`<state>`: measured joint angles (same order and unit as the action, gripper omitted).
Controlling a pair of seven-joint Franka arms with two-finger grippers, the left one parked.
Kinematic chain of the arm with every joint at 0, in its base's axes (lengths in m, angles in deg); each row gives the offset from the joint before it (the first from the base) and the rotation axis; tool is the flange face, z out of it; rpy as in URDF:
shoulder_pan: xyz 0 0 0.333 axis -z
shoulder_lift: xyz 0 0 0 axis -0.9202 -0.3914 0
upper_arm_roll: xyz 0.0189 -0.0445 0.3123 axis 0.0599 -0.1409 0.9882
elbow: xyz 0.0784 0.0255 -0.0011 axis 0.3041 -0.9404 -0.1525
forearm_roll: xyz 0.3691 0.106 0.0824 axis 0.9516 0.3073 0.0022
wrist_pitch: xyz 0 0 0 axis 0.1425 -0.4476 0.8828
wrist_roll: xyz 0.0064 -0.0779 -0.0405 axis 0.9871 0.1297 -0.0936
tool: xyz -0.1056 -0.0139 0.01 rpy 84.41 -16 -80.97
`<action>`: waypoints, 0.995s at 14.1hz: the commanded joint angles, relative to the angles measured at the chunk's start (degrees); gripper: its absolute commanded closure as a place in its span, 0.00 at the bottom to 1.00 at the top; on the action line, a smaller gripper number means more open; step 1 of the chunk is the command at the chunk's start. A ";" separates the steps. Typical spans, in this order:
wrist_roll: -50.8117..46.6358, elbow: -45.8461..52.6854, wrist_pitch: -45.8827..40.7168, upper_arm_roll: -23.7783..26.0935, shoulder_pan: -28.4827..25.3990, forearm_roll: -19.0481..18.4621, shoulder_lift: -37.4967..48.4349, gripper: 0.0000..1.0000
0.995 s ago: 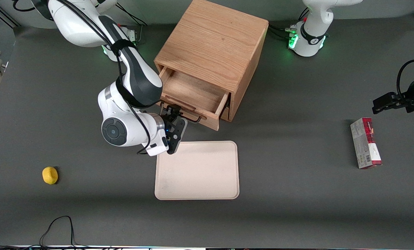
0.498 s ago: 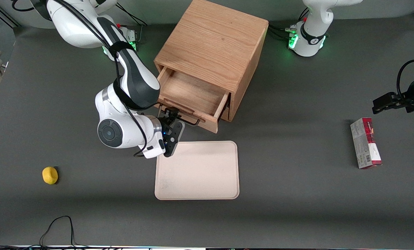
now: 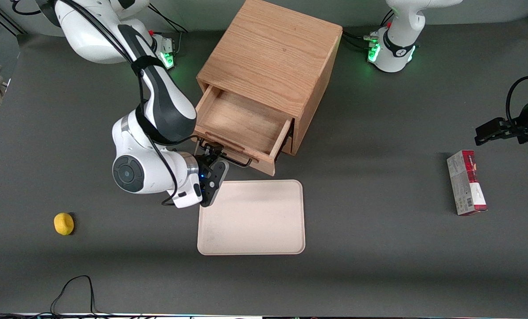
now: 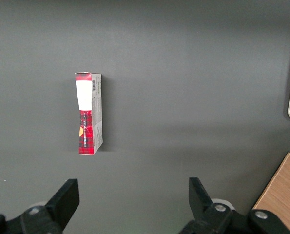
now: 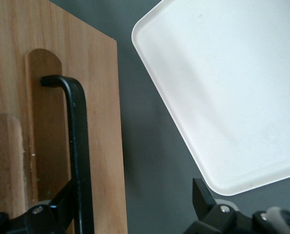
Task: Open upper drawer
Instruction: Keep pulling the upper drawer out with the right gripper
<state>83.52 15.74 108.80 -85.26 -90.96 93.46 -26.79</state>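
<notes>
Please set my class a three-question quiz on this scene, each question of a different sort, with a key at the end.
1. True or false: the upper drawer is shut.
2. Which thing lies on the table just in front of that drawer? A: the cream tray. B: the yellow ball. C: the red box.
3. Fill the gap: the right arm's open hand is at the drawer's black ____.

Key
1. False: it is pulled out and its wooden inside shows.
2. A.
3. handle.
</notes>
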 commanded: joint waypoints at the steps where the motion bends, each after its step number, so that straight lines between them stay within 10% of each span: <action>1: 1.39 3.21 -0.10 0.23 1.15 -0.73 -1.59 0.00; 14: 0.96 5.23 5.61 0.23 1.85 -0.64 -3.96 0.00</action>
<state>83.66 18.40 113.51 -85.28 -89.40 93.44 -29.01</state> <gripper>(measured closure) 0.000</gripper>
